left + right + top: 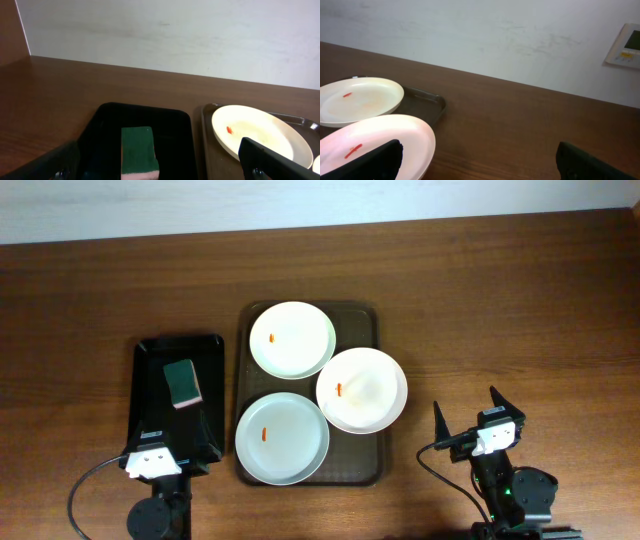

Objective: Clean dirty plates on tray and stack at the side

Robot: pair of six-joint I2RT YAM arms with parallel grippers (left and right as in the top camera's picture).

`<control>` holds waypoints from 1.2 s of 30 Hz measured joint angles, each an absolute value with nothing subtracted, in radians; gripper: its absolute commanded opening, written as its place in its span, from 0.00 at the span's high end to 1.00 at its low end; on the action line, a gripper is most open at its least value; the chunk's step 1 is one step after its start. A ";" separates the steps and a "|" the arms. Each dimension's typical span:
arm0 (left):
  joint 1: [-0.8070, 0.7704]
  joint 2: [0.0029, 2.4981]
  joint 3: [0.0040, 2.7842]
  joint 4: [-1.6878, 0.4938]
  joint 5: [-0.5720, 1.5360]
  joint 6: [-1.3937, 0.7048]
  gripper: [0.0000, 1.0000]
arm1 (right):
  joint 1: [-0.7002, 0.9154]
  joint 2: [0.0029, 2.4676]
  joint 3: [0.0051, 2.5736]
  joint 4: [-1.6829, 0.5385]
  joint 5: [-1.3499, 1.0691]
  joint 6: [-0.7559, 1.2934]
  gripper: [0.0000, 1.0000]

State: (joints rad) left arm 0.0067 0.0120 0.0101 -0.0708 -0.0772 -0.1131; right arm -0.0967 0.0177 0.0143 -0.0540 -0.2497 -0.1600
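Observation:
Three white dirty plates, each with an orange-red speck, lie on the dark brown tray [368,315]: one at the back [292,338], one at the front left [282,438], one at the right [362,389] overhanging the tray's right rim. My left gripper [165,445] is open and empty, at the near end of a black tray. My right gripper [470,415] is open and empty over bare table, right of the tray. The left wrist view shows the back plate [257,136]. The right wrist view shows the right plate [375,142] and back plate [357,100].
A green sponge with a pink underside [182,383] lies in a smaller glossy black tray [150,360] left of the brown tray; it also shows in the left wrist view [139,159]. A pale wall runs along the table's far edge.

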 measured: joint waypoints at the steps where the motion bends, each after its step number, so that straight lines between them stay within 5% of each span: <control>1: 0.007 0.012 0.010 -0.071 -0.077 -0.113 0.00 | -0.097 0.018 0.014 -0.054 -0.250 -0.161 0.02; 24: 0.007 0.012 0.010 -0.070 -0.077 -0.113 0.00 | -0.097 0.018 0.014 -0.051 -0.249 -0.167 0.02; 32: 0.007 0.013 0.010 0.151 -0.038 -0.113 0.00 | -0.097 0.018 0.011 0.059 -0.314 -0.161 0.02; 36: 0.007 0.052 0.083 0.194 0.006 -0.046 0.00 | -0.097 0.087 0.206 -0.068 -0.343 -0.067 0.02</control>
State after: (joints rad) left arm 0.0067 0.0521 0.0830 0.1936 0.0059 -0.0463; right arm -0.0967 0.0872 0.2062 -0.0685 -0.3431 -0.0673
